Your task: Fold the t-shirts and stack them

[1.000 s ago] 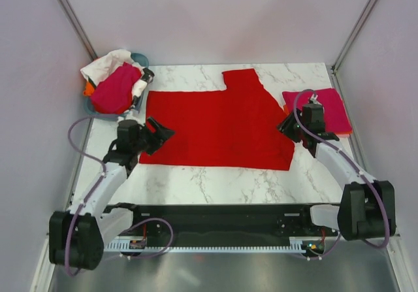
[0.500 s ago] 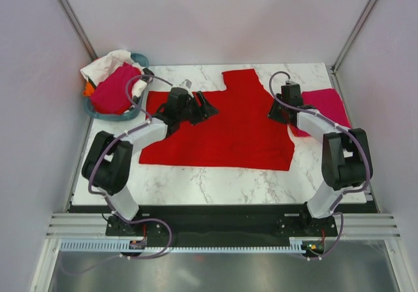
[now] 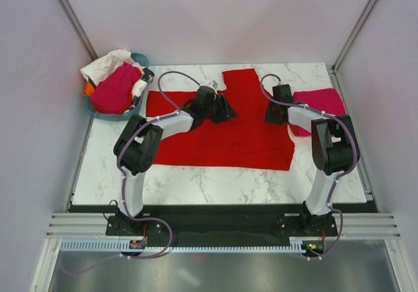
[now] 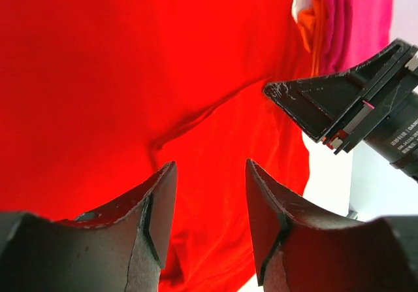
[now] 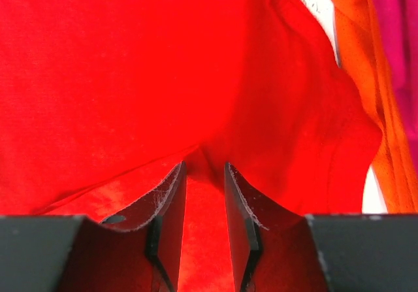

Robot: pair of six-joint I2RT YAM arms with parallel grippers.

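Lying soft and nearly flat under both claws, the red shirt [image 3: 241, 135] looks hardly folded yet. The right claw [image 5: 204, 168] is closing on a raised ridge at its edge. The left claw [image 4: 209, 168] hovers with jaws apart, empty. Just right of the right claw, a folded pink shirt [image 3: 326, 102] rests on an orange one [image 5: 356, 57]. Well left of the left claw, a tub [image 3: 91, 111] holds crumpled shirts [image 3: 117, 86], probably waiting their turn.

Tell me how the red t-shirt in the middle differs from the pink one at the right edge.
The red t-shirt lies spread out wide; the pink t-shirt is folded into a compact rectangle. The red one covers far more of the table than the pink one. The red one lies alone; the pink one has an orange layer showing at its edge. Both are plain cloth, lying flat.
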